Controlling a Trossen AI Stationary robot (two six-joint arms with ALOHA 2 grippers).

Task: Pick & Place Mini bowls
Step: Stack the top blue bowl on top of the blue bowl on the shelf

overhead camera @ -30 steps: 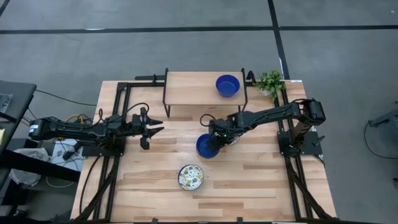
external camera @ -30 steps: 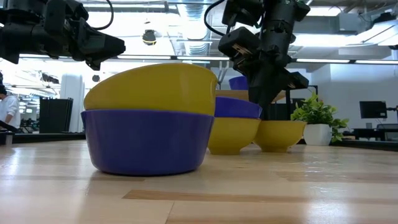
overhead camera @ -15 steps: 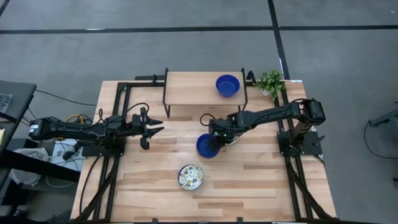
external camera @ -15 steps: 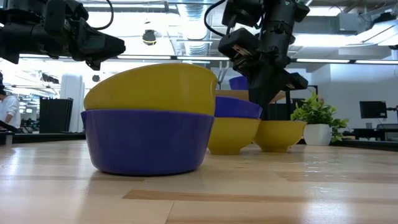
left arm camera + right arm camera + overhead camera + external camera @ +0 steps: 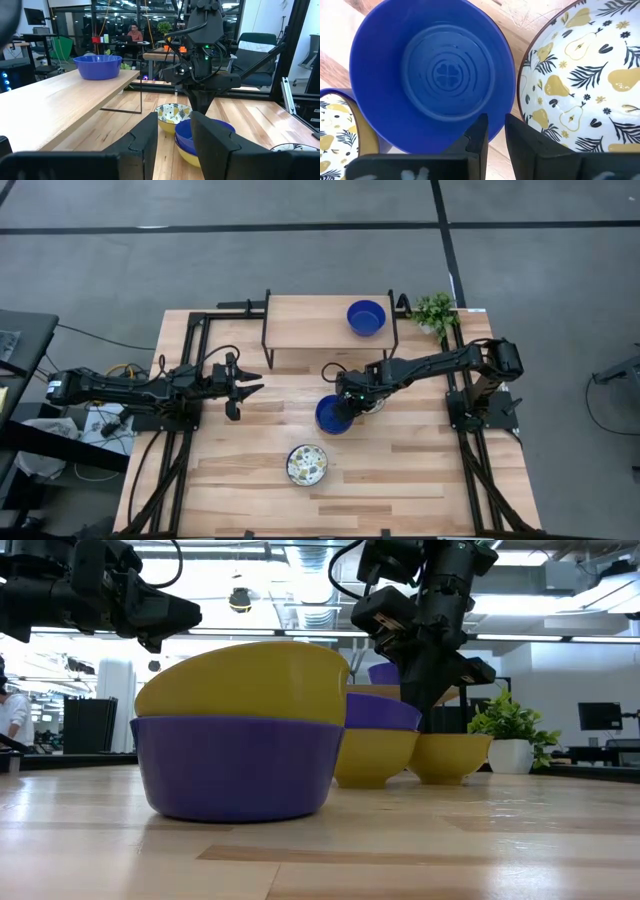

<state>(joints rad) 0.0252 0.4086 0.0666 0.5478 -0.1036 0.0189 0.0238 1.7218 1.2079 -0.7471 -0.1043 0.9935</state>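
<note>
Wooden table point(image 5: 400, 460): right tool point(image 5: 347, 402) hides blue bowl's point(image 5: 330, 416) rim.

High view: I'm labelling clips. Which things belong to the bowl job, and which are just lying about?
Job: blue bowl on shelf; middle blue bowl, under right gripper; patterned bowl; waiting left gripper.
Lying about: plant.

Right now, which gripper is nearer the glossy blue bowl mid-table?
Right. The right gripper is at that glossy blue bowl's rim; the left gripper hangs open, well off to its left.
</note>
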